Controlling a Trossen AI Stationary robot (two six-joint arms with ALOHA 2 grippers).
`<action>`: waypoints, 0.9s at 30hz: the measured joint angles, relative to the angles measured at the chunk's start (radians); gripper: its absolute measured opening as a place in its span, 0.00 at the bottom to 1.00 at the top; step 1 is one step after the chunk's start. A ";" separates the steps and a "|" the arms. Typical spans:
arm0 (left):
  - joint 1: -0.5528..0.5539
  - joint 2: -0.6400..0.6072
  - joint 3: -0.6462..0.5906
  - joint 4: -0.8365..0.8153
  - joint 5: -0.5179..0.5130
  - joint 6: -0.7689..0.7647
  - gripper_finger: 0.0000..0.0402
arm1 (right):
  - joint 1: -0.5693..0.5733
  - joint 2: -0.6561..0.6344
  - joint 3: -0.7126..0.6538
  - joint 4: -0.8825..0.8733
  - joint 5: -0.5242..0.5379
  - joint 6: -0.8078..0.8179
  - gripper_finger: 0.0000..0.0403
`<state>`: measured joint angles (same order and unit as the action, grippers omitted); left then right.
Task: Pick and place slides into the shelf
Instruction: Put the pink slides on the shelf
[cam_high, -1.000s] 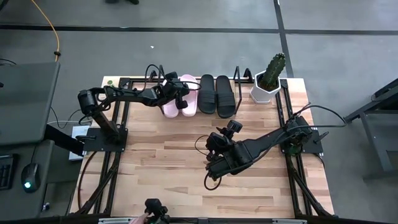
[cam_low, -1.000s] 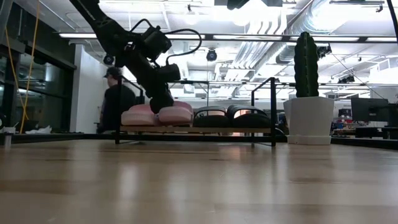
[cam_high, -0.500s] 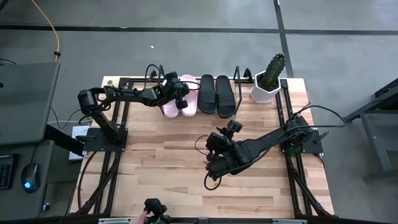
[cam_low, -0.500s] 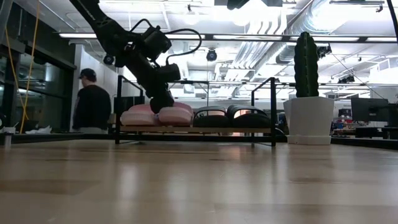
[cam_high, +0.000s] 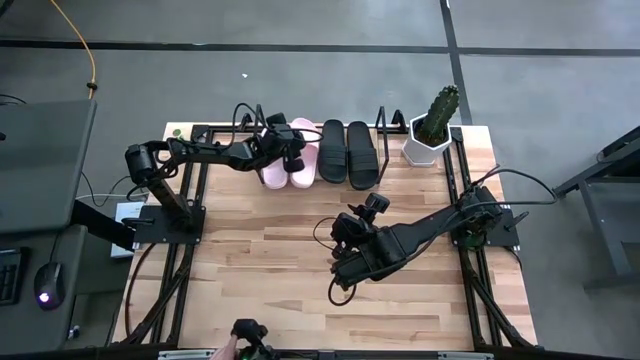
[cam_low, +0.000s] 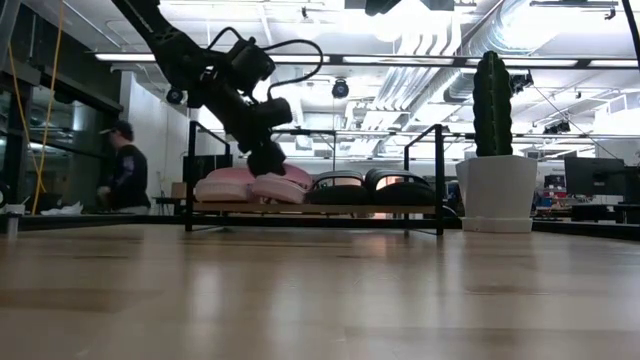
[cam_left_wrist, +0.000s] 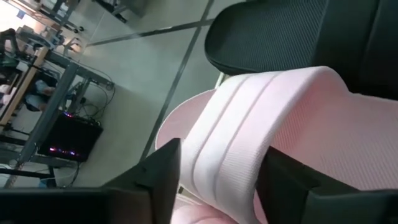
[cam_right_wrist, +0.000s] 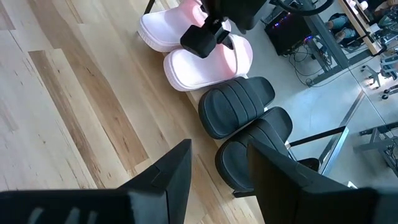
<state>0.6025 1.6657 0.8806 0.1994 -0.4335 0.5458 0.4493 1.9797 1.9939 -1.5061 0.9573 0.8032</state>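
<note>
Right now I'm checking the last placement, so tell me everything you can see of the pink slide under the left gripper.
The pink slide is pale pink with a wide ribbed strap of foam-like look. It lies flat on the shelf, between the other pink slide and a black slide, close against both. The left gripper is open, its fingers straddling the strap; whether they touch it cannot be told.

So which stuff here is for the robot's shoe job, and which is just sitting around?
For the job:
- pink slides, both on the shelf
- black slides, beside them on the shelf
- left gripper, fingers open around one pink slide's strap
- right gripper, open, waiting over mid-table

Just sitting around:
- cactus in its white pot
- person in the background
</note>
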 joint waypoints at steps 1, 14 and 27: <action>0.000 0.000 0.000 0.005 0.000 -0.001 0.46 | 0.000 0.000 0.000 0.000 0.000 0.000 0.36; 0.000 0.000 0.000 0.032 -0.005 -0.027 0.66 | 0.000 0.000 0.000 0.000 0.000 0.000 0.36; -0.001 0.000 0.000 -0.043 -0.079 -0.007 0.74 | 0.000 0.000 0.000 0.000 0.003 0.000 0.36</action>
<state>0.6011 1.6653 0.8810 0.1567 -0.5126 0.5386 0.4492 1.9797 1.9938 -1.5063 0.9600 0.8028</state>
